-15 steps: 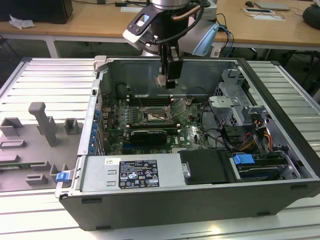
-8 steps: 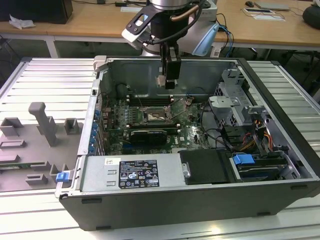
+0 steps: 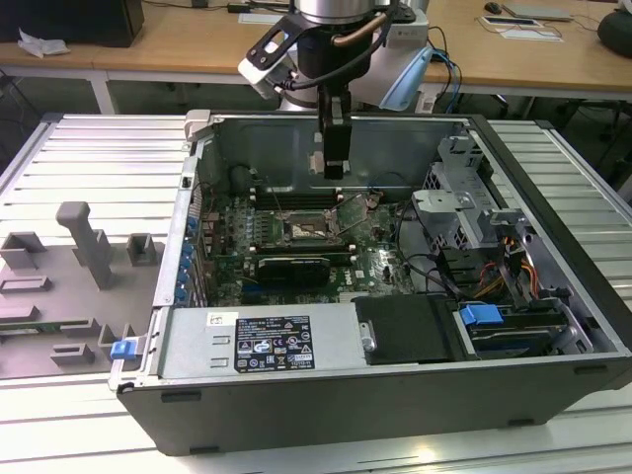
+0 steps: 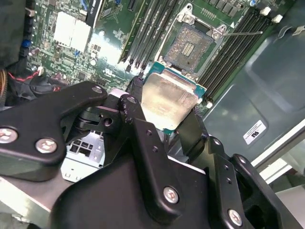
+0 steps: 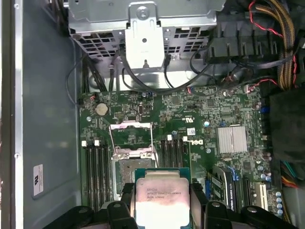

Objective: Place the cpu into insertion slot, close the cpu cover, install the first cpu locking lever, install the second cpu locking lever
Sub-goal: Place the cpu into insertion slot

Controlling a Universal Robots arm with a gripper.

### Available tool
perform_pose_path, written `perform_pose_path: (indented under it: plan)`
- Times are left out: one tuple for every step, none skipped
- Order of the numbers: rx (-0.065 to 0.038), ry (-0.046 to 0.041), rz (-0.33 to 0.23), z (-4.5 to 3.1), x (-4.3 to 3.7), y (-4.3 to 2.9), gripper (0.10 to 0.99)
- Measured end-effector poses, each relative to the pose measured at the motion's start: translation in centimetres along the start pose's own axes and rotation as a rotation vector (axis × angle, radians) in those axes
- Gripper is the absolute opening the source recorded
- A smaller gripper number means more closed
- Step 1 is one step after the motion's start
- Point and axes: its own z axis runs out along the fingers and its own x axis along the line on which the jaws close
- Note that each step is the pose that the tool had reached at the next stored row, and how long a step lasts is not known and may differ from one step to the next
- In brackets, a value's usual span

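The cpu (image 4: 169, 101) is a small square chip with a pale silvery top and a green rim, and my gripper (image 4: 167, 107) is shut on its two opposite edges. In the first wrist view the cpu (image 5: 159, 198) hangs between the black fingers (image 5: 125, 202) just short of the open insertion slot (image 5: 129, 168). The cpu cover (image 5: 131, 126) is a thin silvery frame, swung up and open at the slot's far side. A thin wire lever (image 4: 243, 33) sticks out beside the insertion slot (image 4: 193, 47). In the exterior view my gripper (image 3: 334, 170) hovers inside the open case, above the insertion slot (image 3: 314, 229).
The computer case (image 3: 553, 326) lies open on a ribbed metal table. Memory slots (image 5: 95, 167) flank the socket. A black card (image 3: 294, 267), a drive cage (image 5: 143, 28), bundled cables (image 3: 513, 267) and a power supply (image 3: 257, 341) crowd the inside. Grey fixtures (image 3: 89, 247) stand at the exterior view's left.
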Motion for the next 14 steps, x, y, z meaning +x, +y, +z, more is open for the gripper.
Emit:
perform_pose_path:
  plan:
    - [0.000, -0.0001, 0.000, 0.10, 0.00, -0.01, 0.545]
    - [0.000, -0.0001, 0.000, 0.17, 0.00, -0.02, 0.545]
    - [0.000, -0.0001, -0.001, 0.27, 0.00, -0.03, 0.545]
    - [0.000, 0.0003, -0.005, 0.43, -0.01, -0.05, 0.545]
    - [0.000, 0.0006, -0.008, 0.56, -0.01, -0.06, 0.545]
    - [0.000, 0.0008, -0.010, 0.67, -0.01, -0.07, 0.545]
    - [0.000, 0.0012, -0.014, 0.87, -0.01, -0.08, 0.545]
    - [0.000, 0.0012, -0.015, 1.04, -0.02, -0.10, 0.545]
    - [0.000, 0.0012, -0.015, 1.11, -0.02, -0.11, 0.545]
    - [0.000, 0.0011, -0.015, 1.17, -0.02, -0.11, 0.545]
    - [0.000, 0.0012, -0.015, 1.23, -0.02, -0.12, 0.545]
    - [0.000, 0.0012, -0.015, 1.29, -0.02, -0.12, 0.545]
    - [0.000, 0.0009, -0.015, 1.35, -0.02, -0.12, 0.545]
    - [0.000, 0.0008, -0.015, 1.38, -0.02, -0.13, 0.545]
